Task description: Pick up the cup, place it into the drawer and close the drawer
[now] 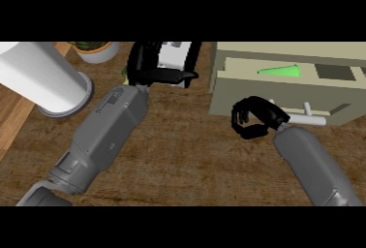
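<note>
The bench [186, 164] fills most of the head view. Its top is dark brown wood with a coarse, streaky grain running roughly across the picture. A tall white cylinder [32, 72] stands on it, seen from above, its body stretching toward the upper left corner and a grey ring [71, 110] around its foot. Left of the cylinder and below it lies a strip of lighter, orange-toned wood [13, 121], smoother than the dark top and meeting it along a slanted line. Just right of the cylinder's upper part stands a small pale pot [100, 53] holding green leaves [89, 45], cut off by the view's upper edge. The light lies soft and even over the wood.
</note>
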Robot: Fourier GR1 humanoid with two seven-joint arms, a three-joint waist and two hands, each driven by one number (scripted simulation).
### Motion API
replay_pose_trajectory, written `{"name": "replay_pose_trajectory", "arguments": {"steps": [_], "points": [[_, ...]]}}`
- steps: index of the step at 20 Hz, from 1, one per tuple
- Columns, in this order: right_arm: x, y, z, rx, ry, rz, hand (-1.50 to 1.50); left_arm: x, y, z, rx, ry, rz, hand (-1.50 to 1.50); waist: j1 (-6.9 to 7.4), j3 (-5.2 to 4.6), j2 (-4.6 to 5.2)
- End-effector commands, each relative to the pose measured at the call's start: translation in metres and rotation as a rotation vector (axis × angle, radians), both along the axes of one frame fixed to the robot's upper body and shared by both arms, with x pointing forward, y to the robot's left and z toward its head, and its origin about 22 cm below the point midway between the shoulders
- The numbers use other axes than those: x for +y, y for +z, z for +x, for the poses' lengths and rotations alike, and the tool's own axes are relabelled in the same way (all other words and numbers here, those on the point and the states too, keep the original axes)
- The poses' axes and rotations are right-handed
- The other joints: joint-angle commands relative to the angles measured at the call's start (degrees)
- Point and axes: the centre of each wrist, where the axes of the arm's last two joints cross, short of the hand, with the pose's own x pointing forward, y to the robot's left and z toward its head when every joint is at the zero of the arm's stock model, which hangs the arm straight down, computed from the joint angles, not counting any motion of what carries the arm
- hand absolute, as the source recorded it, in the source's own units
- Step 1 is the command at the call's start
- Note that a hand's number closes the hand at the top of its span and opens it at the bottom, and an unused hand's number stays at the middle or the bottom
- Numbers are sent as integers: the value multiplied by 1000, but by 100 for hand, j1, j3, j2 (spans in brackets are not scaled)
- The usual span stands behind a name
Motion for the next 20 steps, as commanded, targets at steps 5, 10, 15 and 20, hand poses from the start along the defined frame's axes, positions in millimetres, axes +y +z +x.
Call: {"name": "replay_pose_trajectory", "arguments": {"steps": [5,10,15,20], "points": [[-35,42,50,-150,-146,127,150,10,-1,-7,-14,-28,-14,-150,244,25,106],[-64,84,67,-207,-266,154,150,34,-5,-9,-3,-44,-10,-150,457,23,153],[-67,97,72,-207,-291,193,150,40,-11,-13,-9,-65,-8,-150,565,16,199],[-73,114,74,-211,-284,229,150,43,-10,-14,-10,-96,-3,-150,675,10,209]]}}
